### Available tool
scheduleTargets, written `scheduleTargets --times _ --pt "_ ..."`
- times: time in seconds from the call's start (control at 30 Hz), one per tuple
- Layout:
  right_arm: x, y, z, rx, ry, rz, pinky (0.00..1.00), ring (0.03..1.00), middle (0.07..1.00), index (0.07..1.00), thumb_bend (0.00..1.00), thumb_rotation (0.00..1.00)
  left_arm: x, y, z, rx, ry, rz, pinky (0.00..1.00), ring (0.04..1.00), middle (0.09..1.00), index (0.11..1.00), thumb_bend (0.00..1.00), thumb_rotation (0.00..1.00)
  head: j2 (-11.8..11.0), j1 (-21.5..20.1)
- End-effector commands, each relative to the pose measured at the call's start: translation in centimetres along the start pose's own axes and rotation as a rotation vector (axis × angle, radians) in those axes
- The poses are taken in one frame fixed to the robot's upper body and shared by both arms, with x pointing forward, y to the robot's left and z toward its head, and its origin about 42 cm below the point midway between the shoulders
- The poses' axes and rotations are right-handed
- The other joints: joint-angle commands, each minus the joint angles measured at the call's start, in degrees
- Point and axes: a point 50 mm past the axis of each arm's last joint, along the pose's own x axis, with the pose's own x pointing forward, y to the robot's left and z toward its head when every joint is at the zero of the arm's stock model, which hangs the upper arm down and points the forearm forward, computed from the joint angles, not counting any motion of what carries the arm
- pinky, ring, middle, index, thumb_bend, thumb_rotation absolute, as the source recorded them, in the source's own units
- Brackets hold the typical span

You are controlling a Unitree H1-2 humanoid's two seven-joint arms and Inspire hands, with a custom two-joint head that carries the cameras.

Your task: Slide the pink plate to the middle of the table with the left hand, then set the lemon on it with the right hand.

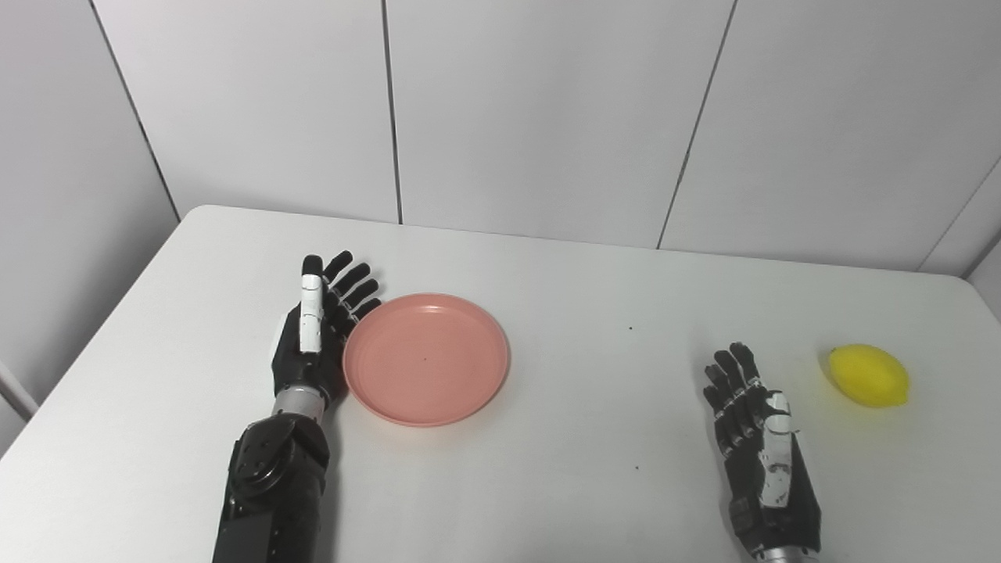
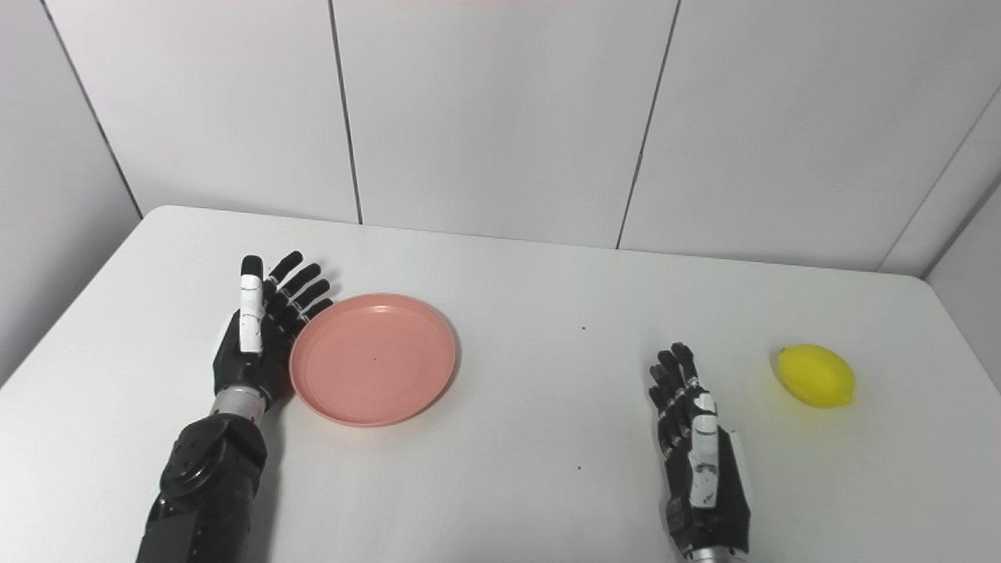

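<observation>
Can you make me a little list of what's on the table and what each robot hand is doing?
plate: pink plate, empty, left of the table's middle
lemon: lemon, on the table far right, not on the plate
left hand: left hand, open, against the plate's left rim
right hand: right hand, open, holding nothing, apart from the lemon
background: grey wall panels

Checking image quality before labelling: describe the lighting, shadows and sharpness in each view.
Left eye view: even, soft light; the lemon is bright, nearly washed out, with a faint shadow on its left; the pink plate is sharp, no glare. Right eye view: same flat light; a thin shadow along the plate's near right rim; both hands in focus.
</observation>
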Motion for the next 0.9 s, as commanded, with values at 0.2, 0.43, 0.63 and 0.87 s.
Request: scheduleTargets --times 0.2,0.43,0.63,0.87 --pt "-1.7 1.4 -2.6 0.042 0.089 -0.026 1.00 0.963 0.947 0.955 0.75 1.00 0.0 -1.8 -0.5 -0.019 -0.012 -0.030 0.75 0.790 0.804 0.814 0.85 0.84 0.17 -1.18" --pt "-1.5 2.0 -2.6 0.047 0.089 -0.027 1.00 0.963 0.943 0.950 0.75 1.00 -0.2 -2.7 -1.0 -0.068 -0.028 -0.001 0.77 0.809 0.798 0.823 0.85 0.84 0.51 -3.15" --pt "-1.4 2.5 -2.7 0.050 0.089 -0.032 1.00 0.964 0.943 0.953 0.75 1.00 -0.4 -3.5 -1.3 -0.073 -0.029 -0.004 0.79 0.806 0.808 0.835 0.84 0.86 0.65 -4.39" --pt "-1.3 2.6 -2.7 0.046 0.090 -0.025 1.00 0.967 0.946 0.951 0.77 0.99 -0.7 -4.1 -2.0 -0.075 -0.036 0.015 0.80 0.791 0.797 0.817 0.85 0.86 0.75 -5.04"
